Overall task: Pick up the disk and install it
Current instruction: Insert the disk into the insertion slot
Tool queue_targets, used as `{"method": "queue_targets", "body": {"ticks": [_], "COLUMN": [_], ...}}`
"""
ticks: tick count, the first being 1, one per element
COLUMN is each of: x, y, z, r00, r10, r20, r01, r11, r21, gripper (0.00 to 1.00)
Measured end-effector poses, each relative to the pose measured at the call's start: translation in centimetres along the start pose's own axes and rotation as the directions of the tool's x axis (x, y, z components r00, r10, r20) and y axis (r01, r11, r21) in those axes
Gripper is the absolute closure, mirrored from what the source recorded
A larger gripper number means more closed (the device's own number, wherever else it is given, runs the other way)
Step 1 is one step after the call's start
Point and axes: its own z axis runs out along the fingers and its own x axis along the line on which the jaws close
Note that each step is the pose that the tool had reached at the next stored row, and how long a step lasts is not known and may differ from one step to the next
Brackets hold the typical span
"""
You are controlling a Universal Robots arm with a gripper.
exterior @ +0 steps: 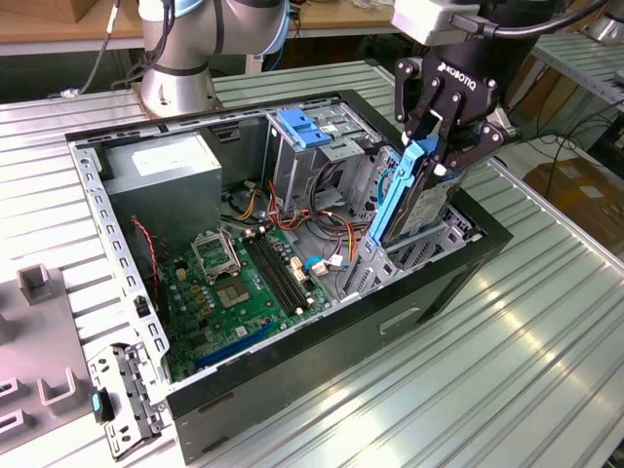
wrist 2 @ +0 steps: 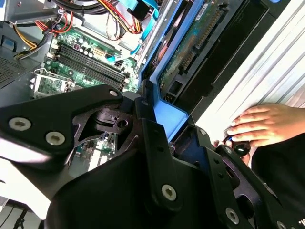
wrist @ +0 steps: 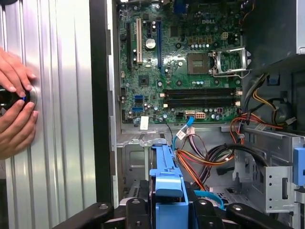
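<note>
The black linkage of the gripper (wrist 2: 157,119) lies closest to the lens in the second wrist view. Its two fingers are pressed against the upper end of the disk (wrist 2: 190,43) and pinch it by the blue rail. In the exterior view the gripper (exterior: 434,156) holds the disk (exterior: 417,200) on its edge, leaning a little. It is above the front corner of the open computer case (exterior: 292,380), at the exterior view's right.

I judge that the disk is held by its top so that the lower end stays free to slide down into the metal bay below it. The lower end seems to be already at the mouth of this bay, but I cannot tell how deep it sits. The case lies on its side on the ribbed metal table (exterior: 507,370), so the bay opens upward to the arm.

The disk is flat and rectangular, with a silver side and a blue plastic rail (exterior: 395,195) along its edge. The second wrist view shows its green circuit board face.

A person's hand (wrist 2: 259,126) rests on the table beside the case, over a small black object. The motherboard (exterior: 234,283) and the grey power-supply box (exterior: 161,166) lie well apart from the disk.
</note>
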Motion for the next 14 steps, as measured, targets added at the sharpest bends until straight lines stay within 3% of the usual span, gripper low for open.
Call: {"method": "queue_targets", "body": {"ticks": [14], "x": [0.41], "y": [0.07], "z": [3.64], "r00": [1.0], "r10": [0.0], "r20": [0.0], "r01": [0.0], "r11": [1.0], "r21": [-0.0002], "gripper": [0.63]}}
